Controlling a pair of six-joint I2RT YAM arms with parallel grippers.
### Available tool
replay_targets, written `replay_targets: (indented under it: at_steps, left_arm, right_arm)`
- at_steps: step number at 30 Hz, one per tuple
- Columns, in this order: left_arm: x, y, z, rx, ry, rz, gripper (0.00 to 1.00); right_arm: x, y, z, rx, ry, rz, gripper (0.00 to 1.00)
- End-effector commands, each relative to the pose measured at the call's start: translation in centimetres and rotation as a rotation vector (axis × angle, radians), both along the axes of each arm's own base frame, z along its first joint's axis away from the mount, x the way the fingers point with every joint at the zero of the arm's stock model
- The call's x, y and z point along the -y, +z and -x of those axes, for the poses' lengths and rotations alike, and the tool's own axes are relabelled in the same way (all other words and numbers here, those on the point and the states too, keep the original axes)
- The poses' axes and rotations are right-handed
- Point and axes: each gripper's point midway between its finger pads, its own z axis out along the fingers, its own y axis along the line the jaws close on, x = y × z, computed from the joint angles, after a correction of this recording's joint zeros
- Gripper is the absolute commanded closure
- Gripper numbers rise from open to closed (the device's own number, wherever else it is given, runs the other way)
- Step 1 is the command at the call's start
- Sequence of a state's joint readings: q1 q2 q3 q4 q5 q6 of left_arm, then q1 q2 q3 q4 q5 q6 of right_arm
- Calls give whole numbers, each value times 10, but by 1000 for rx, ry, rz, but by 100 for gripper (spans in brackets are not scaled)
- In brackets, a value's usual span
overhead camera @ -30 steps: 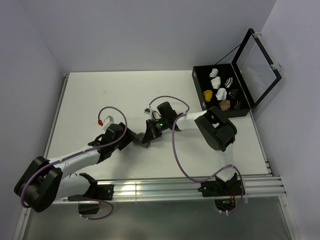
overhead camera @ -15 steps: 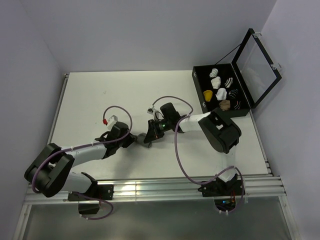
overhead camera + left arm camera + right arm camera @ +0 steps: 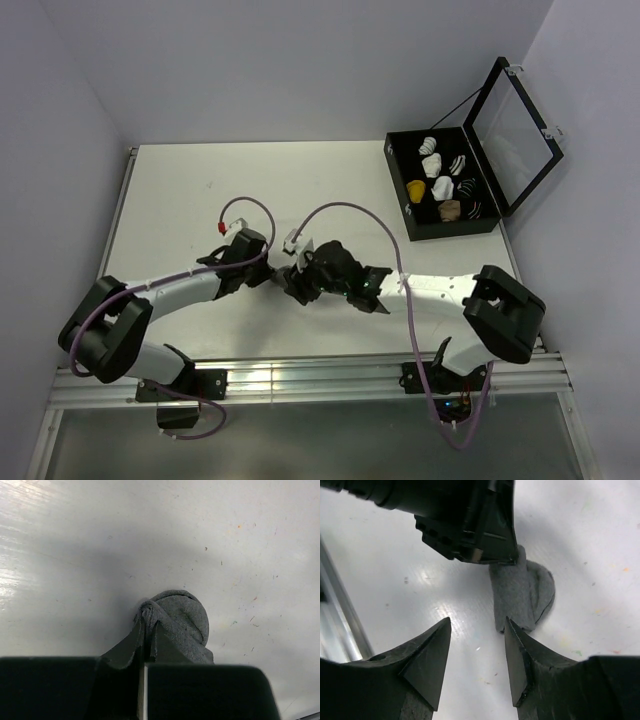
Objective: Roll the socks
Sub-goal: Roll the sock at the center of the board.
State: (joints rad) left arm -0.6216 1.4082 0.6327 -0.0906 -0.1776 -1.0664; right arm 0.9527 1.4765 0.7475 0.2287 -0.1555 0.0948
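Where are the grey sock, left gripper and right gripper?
grey sock [image 3: 184, 616]: left wrist view, rounded end.
left gripper [image 3: 147, 626]: left wrist view, between pinching fingertips.
right gripper [image 3: 477, 624]: right wrist view, between open fingertips.

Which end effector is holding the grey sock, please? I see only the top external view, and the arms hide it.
Observer: The left wrist view shows the left end effector shut on a fold of the grey sock.
Operator: Thank you. Is the right one gripping it too?
Observer: No. In the right wrist view the right end effector is open, with the sock at its fingertips, not gripped.
Operator: Is the sock rolled up?
Observer: It looks bunched into a rounded bundle.
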Motion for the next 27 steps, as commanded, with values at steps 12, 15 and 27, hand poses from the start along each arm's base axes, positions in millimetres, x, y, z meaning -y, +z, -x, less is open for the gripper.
replay_targets:
  at_steps: [12,15,27]
  left_arm:
    - [16,5,-1,-51,-141,-37,100]
    - [19,2,1,-69,-159,-39,100]
    - [22,2,1,-87,-229,-52,100]
  right_arm:
    - [-18,-25,-12,444,-48,363,45]
    - [-22,-40,-10,476,-27,436,45]
    - [3,-93,-16,382,-51,644,50]
